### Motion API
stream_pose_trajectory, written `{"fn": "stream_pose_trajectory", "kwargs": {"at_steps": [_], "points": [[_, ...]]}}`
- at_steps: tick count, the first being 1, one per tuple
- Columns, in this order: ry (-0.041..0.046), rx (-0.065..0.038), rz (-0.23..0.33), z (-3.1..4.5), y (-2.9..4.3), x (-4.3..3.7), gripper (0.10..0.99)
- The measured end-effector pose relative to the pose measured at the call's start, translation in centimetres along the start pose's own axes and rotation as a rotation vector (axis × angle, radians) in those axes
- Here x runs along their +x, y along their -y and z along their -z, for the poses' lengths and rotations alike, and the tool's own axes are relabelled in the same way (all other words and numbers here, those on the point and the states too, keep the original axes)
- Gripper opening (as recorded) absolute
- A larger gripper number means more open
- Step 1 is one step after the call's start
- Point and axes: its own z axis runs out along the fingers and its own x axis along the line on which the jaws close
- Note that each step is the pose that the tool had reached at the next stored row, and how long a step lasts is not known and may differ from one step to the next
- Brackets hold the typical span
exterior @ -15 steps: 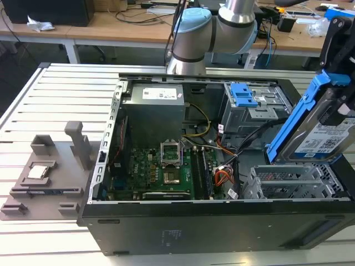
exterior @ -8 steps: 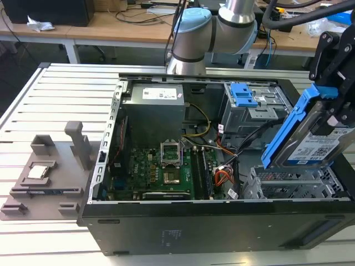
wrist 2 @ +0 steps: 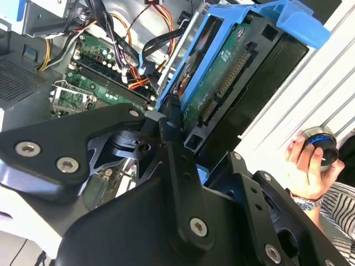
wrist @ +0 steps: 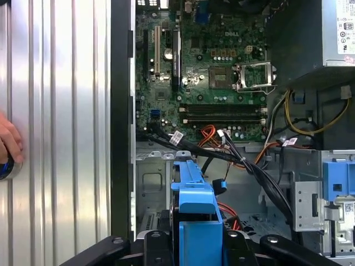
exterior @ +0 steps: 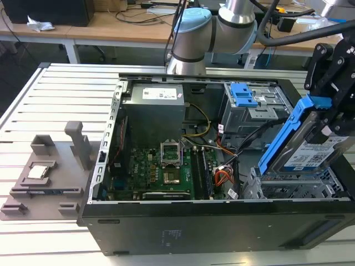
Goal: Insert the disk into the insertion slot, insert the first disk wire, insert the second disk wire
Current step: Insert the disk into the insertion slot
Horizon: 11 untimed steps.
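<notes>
None of the small print on the labels is clear enough to read. The disk (exterior: pixel 304 151) bears a white barcode label (exterior: pixel 320 157), on the exterior view's right of the motherboard (exterior: pixel 166 172). Beyond the motherboard, the power supply (exterior: pixel 152 116) carries a white printed label (exterior: pixel 162 93). In the first wrist view, small white lettering (wrist: pixel 224 34) sits on the motherboard, and a white tag (wrist: pixel 176 137) hangs on a cable beside it.

disk (exterior: pixel 320 157): grey, white barcode label, bright blue bracket
insertion slot (exterior: pixel 288 191): silver, perforated
motherboard (exterior: pixel 166 169): green
table (exterior: pixel 61 94): pale silver, ribbed stripes
sleeve (wrist 2: pixel 338 204), lower right: dark-and-white stripes
</notes>
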Motion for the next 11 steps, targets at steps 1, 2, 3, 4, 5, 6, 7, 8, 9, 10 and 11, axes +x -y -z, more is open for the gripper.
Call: {"fn": "stream_pose_trajectory", "kwargs": {"at_steps": [1, 2, 3, 4, 5, 6, 7, 8, 9, 10, 11], "points": [[0.0, 0.0, 0.0, -0.22, -0.04, 0.01, 0.361], [0.0, 0.0, 0.0, -0.33, -0.07, 0.02, 0.361], [0.0, 0.0, 0.0, -0.43, -0.1, 0.02, 0.361], [0.0002, 0.0, 0.0, -0.56, -0.12, 0.03, 0.361], [0.0002, 0.0, 0.0, -0.66, -0.13, 0.04, 0.361], [0.0002, 0.0, 0.0, -0.91, -0.16, 0.05, 0.361], [0.0002, 0.0, 0.0, -1.2, -0.16, 0.07, 0.361], [0.0001, 0.0, 0.0, -1.53, -0.15, 0.09, 0.361], [0.0001, 0.0, 0.0, -1.67, -0.14, 0.09, 0.361], [0.0001, 0.0, 0.0, -1.81, -0.14, 0.1, 0.361], [0.0, 0.0, 0.0, -2.01, -0.13, 0.1, 0.361]]}}
